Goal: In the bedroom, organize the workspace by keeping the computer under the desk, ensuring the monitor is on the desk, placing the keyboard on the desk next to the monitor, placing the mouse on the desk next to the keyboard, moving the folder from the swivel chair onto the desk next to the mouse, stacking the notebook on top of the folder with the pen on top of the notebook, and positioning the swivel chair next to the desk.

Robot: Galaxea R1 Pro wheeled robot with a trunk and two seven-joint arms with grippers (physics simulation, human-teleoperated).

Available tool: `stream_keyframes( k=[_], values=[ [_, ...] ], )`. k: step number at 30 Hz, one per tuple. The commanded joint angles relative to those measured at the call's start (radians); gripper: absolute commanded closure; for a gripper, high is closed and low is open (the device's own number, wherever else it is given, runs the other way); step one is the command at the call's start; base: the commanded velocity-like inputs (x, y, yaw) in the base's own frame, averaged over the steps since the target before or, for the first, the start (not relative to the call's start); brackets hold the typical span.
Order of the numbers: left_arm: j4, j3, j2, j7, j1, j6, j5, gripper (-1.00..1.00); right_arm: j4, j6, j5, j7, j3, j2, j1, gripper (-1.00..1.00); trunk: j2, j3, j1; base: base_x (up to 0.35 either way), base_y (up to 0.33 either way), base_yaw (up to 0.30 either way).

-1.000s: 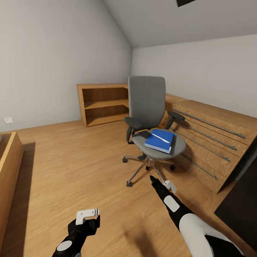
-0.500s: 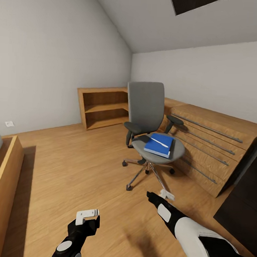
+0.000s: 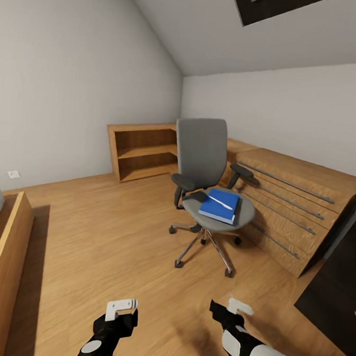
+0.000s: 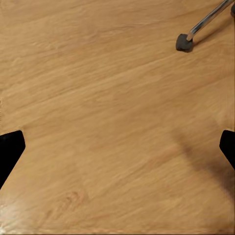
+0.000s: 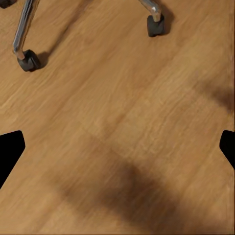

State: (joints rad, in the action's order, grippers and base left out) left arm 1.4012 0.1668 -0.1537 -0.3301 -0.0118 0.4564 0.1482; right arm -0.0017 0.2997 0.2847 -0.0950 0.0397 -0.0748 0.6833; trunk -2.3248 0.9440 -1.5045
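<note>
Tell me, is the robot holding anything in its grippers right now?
No. The left gripper and the right gripper are both open over the wooden floor. The folder lies on the swivel chair.

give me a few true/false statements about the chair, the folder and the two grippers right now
1. The blue folder lies on the seat of the swivel chair. True.
2. The right gripper is shut on the folder. False: its jaws are open and hold nothing, above the wood floor short of the chair.
3. A thin white pen lies on top of the folder. True.
4. The swivel chair has tipped onto its side. False: it stands upright on its casters.
5. The left gripper is open and holds nothing. True.
6. The open wooden shelf unit by the wall is packed with books. False: its shelves look bare.
</note>
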Motion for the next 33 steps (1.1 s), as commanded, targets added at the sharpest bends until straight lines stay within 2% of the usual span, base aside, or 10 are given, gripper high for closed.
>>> stream_keyframes(
  k=[1,3,6,9,10,13,14,21,26,33],
  values=[
    [-0.011,0.001,0.001,-0.010,-0.001,0.003,0.010,-1.00,0.002,0.027,-0.019,-0.002,0.002,0.001,-0.009,-1.00,0.007,-0.002,0.004,0.000,0.000,0.000],
    [-0.047,-0.006,0.001,-0.017,-0.001,0.002,0.010,-1.00,0.004,0.087,-0.071,-0.004,0.002,0.004,-0.029,-1.00,0.021,-0.009,0.012,0.000,0.000,0.000],
    [-0.088,-0.017,0.002,-0.029,-0.001,-0.006,0.011,-1.00,0.007,0.129,-0.105,-0.005,0.002,0.005,-0.050,-1.00,0.042,-0.018,0.023,0.000,0.000,0.000],
    [-0.143,-0.028,0.002,-0.046,-0.001,-0.052,0.011,-1.00,0.008,0.156,-0.126,-0.007,0.002,0.003,-0.077,-1.00,0.063,-0.027,0.035,0.000,0.000,0.000],
    [-0.200,-0.032,0.004,-0.052,-0.001,-0.112,0.011,-1.00,0.009,0.166,-0.134,-0.007,0.002,0.001,-0.090,-1.00,0.070,-0.031,0.039,0.000,0.000,0.000],
    [-0.269,-0.035,0.007,-0.055,-0.001,-0.179,0.010,-1.00,0.009,0.171,-0.138,-0.007,0.002,-0.001,-0.098,-1.00,0.091,-0.040,0.050,0.000,0.000,0.000],
    [-0.312,-0.035,0.008,-0.054,-0.001,-0.223,0.010,-1.00,0.009,0.173,-0.140,-0.008,0.002,-0.002,-0.103,-1.00,0.098,-0.043,0.054,0.000,0.000,0.000],
    [-0.424,-0.033,0.015,-0.055,-0.001,-0.348,0.008,-1.00,0.009,0.189,-0.142,-0.008,0.002,0.000,-0.114,-1.00,0.147,-0.065,0.081,0.000,0.000,-0.028],
    [-0.454,-0.032,0.017,-0.058,-0.001,-0.373,0.009,-1.00,0.009,0.198,-0.143,-0.008,0.002,0.002,-0.116,-1.00,0.182,-0.081,0.100,-0.064,0.000,-0.234],
    [-0.475,-0.032,0.017,-0.057,-0.001,-0.375,0.009,-1.00,0.009,0.199,-0.141,-0.008,0.002,0.003,-0.117,-1.00,0.231,-0.103,0.127,-0.280,0.000,-0.275]
  ],
)
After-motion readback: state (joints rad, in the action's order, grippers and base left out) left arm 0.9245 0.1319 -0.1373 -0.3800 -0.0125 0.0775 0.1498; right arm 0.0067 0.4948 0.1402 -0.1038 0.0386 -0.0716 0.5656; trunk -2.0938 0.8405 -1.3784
